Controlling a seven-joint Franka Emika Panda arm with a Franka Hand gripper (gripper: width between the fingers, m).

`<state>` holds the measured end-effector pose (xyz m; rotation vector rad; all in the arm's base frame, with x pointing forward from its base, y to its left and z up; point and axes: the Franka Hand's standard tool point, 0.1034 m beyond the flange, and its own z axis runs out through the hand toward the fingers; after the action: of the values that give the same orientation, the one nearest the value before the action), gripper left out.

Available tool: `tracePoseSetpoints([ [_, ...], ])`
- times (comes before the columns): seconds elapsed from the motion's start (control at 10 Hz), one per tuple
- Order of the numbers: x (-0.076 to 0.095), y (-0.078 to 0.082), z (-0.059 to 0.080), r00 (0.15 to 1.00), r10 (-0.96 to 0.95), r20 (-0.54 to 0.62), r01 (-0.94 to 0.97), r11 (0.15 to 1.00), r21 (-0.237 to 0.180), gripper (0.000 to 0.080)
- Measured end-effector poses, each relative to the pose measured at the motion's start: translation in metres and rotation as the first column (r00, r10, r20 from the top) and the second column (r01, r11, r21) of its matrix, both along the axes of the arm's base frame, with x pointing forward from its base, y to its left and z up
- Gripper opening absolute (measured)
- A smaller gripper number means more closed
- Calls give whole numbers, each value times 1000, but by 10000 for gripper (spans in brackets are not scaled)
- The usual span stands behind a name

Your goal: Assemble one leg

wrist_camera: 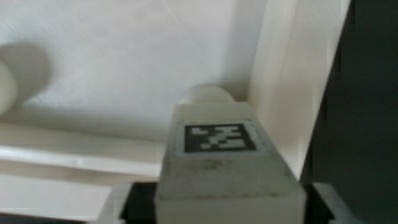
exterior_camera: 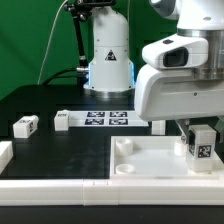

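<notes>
The leg (exterior_camera: 201,144) is a small white oblong peg with a black-and-white square tag on one face. It stands upright, clamped at its upper part in the end effector (exterior_camera: 200,130), with the tag facing the exterior camera. Its narrowed lower end is inside the tray (exterior_camera: 150,172), beside the raised wall at the exterior view's right. Contact there cannot be told.

The gripper (wrist_camera: 222,198) clasps the tagged leg (wrist_camera: 217,145), its tip at the tray (wrist_camera: 285,70) wall
</notes>
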<state>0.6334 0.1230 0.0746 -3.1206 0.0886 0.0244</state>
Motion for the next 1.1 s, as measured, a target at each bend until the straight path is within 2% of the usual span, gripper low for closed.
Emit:
tracePoseSetpoints([
  [0.2,0,-1,-1,962,-274,-10,274,962,4,289],
  [0.5,0,-2,-1,808,-589,-15,589,808,-1,290],
  [0.6,0,-2,-2,721,-693,-16,693,721,-5,290],
  [0.8,0,-2,-2,623,-782,-15,782,623,-6,290],
  [0.9,0,-3,-2,537,-844,-18,844,537,-8,290],
  [1.1,0,-3,-2,523,-852,-18,852,523,-9,290],
])
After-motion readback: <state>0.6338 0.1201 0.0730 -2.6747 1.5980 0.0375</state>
